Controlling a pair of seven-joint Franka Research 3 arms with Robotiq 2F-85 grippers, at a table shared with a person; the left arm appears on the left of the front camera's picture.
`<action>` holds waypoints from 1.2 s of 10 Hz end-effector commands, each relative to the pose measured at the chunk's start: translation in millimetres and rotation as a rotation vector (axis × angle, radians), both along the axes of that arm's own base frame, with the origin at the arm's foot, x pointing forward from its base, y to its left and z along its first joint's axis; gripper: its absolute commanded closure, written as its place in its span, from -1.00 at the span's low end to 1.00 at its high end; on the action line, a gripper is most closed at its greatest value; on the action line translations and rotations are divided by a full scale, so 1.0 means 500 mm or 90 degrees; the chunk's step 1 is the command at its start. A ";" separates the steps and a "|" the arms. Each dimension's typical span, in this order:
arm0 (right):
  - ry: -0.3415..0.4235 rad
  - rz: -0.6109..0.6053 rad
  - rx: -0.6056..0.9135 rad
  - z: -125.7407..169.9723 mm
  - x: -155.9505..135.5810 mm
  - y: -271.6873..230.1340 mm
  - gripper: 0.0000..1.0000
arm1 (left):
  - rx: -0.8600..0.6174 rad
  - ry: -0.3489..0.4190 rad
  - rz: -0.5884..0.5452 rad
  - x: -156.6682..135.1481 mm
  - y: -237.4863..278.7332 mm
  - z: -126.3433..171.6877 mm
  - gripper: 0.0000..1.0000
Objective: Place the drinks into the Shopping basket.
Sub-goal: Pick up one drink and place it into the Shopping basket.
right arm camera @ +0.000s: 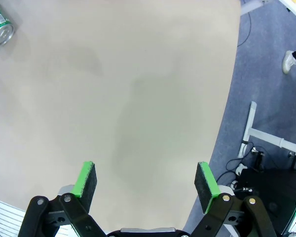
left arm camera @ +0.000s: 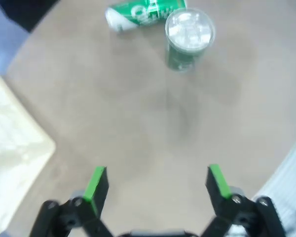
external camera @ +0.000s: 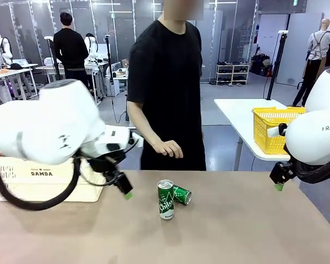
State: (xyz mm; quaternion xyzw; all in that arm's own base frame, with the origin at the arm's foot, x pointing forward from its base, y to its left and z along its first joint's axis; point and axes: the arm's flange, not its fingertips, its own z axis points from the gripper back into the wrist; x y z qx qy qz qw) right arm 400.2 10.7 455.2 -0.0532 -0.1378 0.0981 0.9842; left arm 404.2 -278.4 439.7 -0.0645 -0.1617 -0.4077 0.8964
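Two green drinks with white lettering sit mid-table: one can stands upright, the other lies on its side just behind it, touching or nearly so. The lying can's end also appears in the right wrist view. The cream-white Shopping basket marked "DAMDA" stands at the table's left. My left gripper hovers open between basket and cans, nothing between its fingers. My right gripper hangs open over the table's right edge, holding nothing.
A person in black stands at the far side, one hand hanging above the table behind the cans. A yellow mesh basket rests on a white table at back right. Bare tabletop stretches right of the cans.
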 end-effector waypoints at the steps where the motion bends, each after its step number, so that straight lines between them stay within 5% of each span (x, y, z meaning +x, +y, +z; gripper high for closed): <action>1: 0.002 0.008 -0.003 0.004 0.001 -0.004 -1.00 | -0.033 -0.017 -0.001 -0.045 0.071 -0.011 -1.00; 6: 0.002 0.008 -0.003 0.004 0.001 -0.004 -1.00 | -0.042 -0.006 -0.010 0.004 0.044 -0.006 -1.00; 12: 0.002 0.008 -0.003 0.004 0.001 -0.004 -1.00 | 0.025 0.009 -0.077 0.123 -0.217 0.012 -1.00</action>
